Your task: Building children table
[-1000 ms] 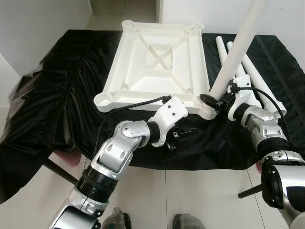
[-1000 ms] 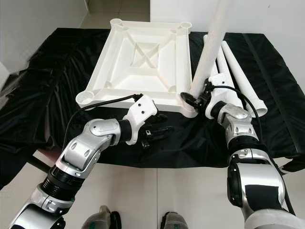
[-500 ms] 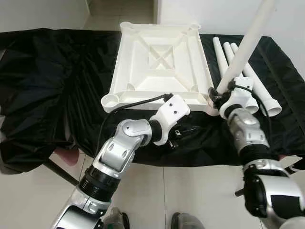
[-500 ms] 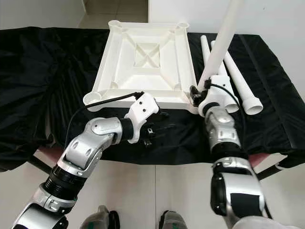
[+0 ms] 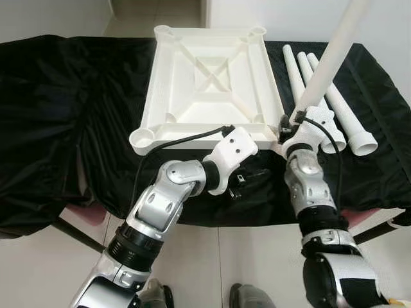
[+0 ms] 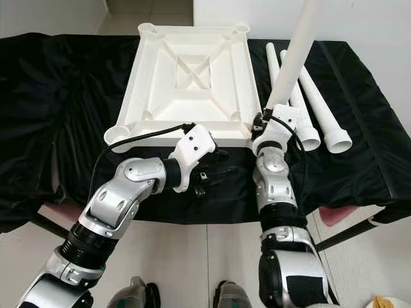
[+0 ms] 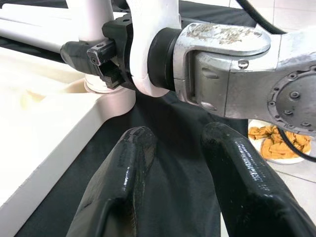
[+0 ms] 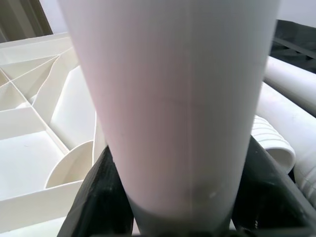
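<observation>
The white tabletop (image 5: pixel 212 96) lies upside down on the black cloth (image 5: pixel 70 109). My right gripper (image 5: pixel 287 126) is shut on a white table leg (image 5: pixel 327 64), which stands steeply on the tabletop's near right corner socket (image 7: pixel 106 96). In the right wrist view the leg (image 8: pixel 173 98) sits between the black fingers (image 8: pixel 96 197). My left gripper (image 7: pixel 177 136) is open over the cloth just in front of the tabletop's near edge, with nothing between its fingers (image 7: pixel 123 173). It lies a little left of the right wrist.
Three more white legs (image 5: pixel 350 125) lie side by side on the cloth right of the tabletop. The cloth hangs over the table's front edge (image 5: pixel 192 218) above the tiled floor. A plate of food (image 7: pixel 274 143) sits on the floor at the right.
The camera has shifted. My right forearm has swung in under the corner and the held leg stands about as steeply as before. The left gripper has stayed put.
</observation>
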Robot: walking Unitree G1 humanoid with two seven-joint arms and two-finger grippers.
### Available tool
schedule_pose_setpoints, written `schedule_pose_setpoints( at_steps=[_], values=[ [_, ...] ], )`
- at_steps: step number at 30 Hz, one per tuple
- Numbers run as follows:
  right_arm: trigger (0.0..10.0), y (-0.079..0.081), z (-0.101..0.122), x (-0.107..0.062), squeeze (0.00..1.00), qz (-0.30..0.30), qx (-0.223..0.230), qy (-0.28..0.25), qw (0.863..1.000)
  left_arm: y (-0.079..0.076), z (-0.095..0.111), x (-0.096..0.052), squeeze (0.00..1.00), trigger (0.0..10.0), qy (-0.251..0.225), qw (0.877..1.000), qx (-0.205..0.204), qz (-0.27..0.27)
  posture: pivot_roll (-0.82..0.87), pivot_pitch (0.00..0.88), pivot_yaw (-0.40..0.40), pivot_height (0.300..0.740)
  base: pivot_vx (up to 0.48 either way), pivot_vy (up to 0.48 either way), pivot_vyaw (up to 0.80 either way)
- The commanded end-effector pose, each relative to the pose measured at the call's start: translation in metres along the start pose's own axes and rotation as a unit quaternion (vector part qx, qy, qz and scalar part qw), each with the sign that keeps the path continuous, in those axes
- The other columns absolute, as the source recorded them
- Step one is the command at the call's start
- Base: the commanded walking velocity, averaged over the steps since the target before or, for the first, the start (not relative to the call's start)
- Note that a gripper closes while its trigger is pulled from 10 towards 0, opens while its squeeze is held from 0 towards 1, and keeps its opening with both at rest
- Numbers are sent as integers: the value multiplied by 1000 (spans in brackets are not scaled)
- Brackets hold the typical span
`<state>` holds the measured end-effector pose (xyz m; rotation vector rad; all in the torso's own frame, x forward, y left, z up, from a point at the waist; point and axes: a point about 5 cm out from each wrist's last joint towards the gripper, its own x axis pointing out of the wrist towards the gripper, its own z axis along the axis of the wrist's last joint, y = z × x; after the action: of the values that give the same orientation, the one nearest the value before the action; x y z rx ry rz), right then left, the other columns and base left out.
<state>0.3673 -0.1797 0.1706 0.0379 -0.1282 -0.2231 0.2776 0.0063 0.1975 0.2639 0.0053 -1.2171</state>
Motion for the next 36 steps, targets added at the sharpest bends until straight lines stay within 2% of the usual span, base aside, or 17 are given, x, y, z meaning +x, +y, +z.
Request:
schedule_pose_setpoints(
  at_steps=[1, 3, 4, 5, 6, 7, 8, 9, 21, 22, 25, 27, 28, 31, 36],
  values=[
    [0, 1, 2, -1, 0, -3, 8, 0, 1000, 4, 1, -1, 0, 10000, -5, 998, 3, 62, -54, 89, 39, 740, 0, 0, 0],
    [0, 0, 2, -1, 0, -8, 7, -1, 1000, 4, 1, -1, 0, 10000, -5, 998, 3, 62, -54, 89, 39, 740, 0, 0, 0],
    [4000, -2, 4, -2, 0, -14, 6, -4, 1000, 4, 1, -1, 0, 10000, -5, 998, 4, 63, -52, 87, 38, 740, 0, 0, 0],
    [10000, -6, 6, -1, 0, -24, 7, -10, 1000, 4, 1, -1, 0, 10000, -6, 998, 5, 63, -52, 85, 38, 740, 0, 0, 0],
    [10000, -6, 6, -1, 0, -24, 7, -10, 1000, 4, 1, -1, 0, 10000, -6, 998, 5, 63, -52, 85, 38, 740, 0, 0, 0],
    [10000, -10, 10, -1, 380, -25, 11, -23, 999, 3, 1, -1, 0, 10000, -6, 998, 6, 62, -52, 85, 38, 740, 0, 0, 0],
    [10000, -10, 10, -1, 380, -25, 11, -23, 999, 3, 1, -1, 0, 10000, -6, 998, 6, 62, -52, 85, 38, 740, 0, 0, 0],
    [10000, -11, 13, -2, 1000, -19, 20, -35, 999, 3, 1, 0, 0, 10000, -7, 998, 8, 62, -52, 85, 38, 740, 0, 0, 0],
    [10000, -17, 25, -11, 1000, -13, 39, -79, 996, 3, 3, 0, 0, 10000, -14, 997, 18, 68, -52, 75, 39, 740, 0, 0, 0],
    [10000, -18, 27, -17, 0, -2, 41, -94, 995, 5, 5, 1, 0, 10000, -24, 996, 26, 77, -54, 69, 41, 740, 0, 0, 0],
    [10000, -19, 28, -23, 0, 7, 39, -107, 993, 8, 8, 2, 0, 10000, -36, 995, 41, 88, -54, 69, 41, 740, 0, 0, 0],
    [10000, -22, 25, -37, 0, 10, 35, -122, 992, 14, 10, 5, 0, 10000, -45, 992, 57, 103, -60, 65, 43, 740, 0, 0, 0],
    [10000, -22, 25, -37, 0, 10, 35, -122, 992, 14, 10, 5, 0, 10000, -45, 992, 57, 103, -60, 65, 43, 740, 0, 0, 0],
    [10000, -28, 18, -52, 0, -6, 26, -122, 992, 20, 14, 9, 0, 10000, -51, 991, 59, 104, -63, 67, 46, 740, 0, 0, 0],
    [10000, -30, 15, -58, 0, -11, 22, -120, 992, 22, 15, 10, 0, 10000, -54, 991, 56, 105, -66, 71, 50, 740, 0, 0, 0]
  ],
)
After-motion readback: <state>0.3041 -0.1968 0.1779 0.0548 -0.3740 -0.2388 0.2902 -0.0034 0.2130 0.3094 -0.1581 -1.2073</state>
